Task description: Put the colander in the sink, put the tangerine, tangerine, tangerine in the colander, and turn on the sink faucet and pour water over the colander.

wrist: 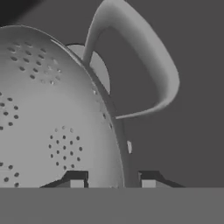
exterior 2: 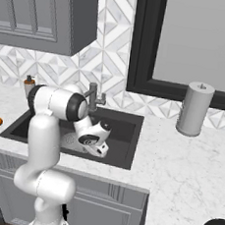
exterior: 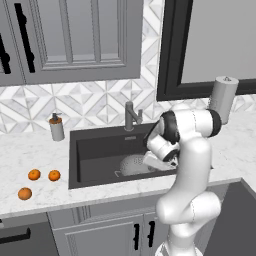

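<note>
1. We find the claw (wrist: 112,181) down inside the sink (exterior: 100,145), its two fingertips standing apart with the rim of the colander (exterior: 136,164) between them; whether they press on the rim we cannot tell

2. In the hand view the colander's holed inner wall (wrist: 48,127) lies to one side of the claw, and a loop handle (wrist: 144,65) curves out just ahead of the fingertips

3. The colander sits on the sink floor, directly at the claw; the silver drain (wrist: 98,65) shows just beyond its rim

4. The faucet (exterior: 131,116) stands on the back edge of the sink, behind and above the claw

5. Three tangerines (exterior: 34,174) (exterior: 54,175) (exterior: 24,193) lie on the counter (exterior: 30,155), well apart from the claw, past the sink's left edge

6. A soap bottle (exterior: 56,127) stands on the counter near the sink's back left corner, well apart from the claw

7. A paper towel roll (exterior 2: 194,109) stands on the counter to the right, well apart from the claw
</note>
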### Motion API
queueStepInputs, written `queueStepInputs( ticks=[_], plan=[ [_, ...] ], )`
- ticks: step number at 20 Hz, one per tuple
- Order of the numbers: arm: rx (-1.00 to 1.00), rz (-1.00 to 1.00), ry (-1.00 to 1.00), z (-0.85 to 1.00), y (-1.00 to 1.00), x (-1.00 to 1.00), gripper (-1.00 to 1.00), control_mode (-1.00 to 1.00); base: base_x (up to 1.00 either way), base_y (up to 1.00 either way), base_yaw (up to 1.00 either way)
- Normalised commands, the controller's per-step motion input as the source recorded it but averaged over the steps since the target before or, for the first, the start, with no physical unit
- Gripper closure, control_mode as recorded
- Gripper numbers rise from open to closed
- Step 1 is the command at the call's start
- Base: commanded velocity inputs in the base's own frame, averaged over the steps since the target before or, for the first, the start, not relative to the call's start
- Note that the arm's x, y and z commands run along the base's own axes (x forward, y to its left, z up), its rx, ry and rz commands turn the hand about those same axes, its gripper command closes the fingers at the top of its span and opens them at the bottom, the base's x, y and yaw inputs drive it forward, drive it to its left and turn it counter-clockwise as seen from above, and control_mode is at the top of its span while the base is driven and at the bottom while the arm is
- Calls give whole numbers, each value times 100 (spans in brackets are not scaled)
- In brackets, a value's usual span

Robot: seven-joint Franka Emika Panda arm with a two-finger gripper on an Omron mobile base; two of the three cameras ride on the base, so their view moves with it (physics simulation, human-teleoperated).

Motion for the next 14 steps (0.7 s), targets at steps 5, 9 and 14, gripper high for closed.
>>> queueStepInputs(
  ticks=[5,9,14],
  plan=[
    [0,0,-2,78,-20,0,-100,-100,0,0,0],
    [0,0,-5,100,-49,0,-100,-100,0,0,0],
    [0,0,-7,100,-78,-18,-100,-100,0,0,0]
  ],
)
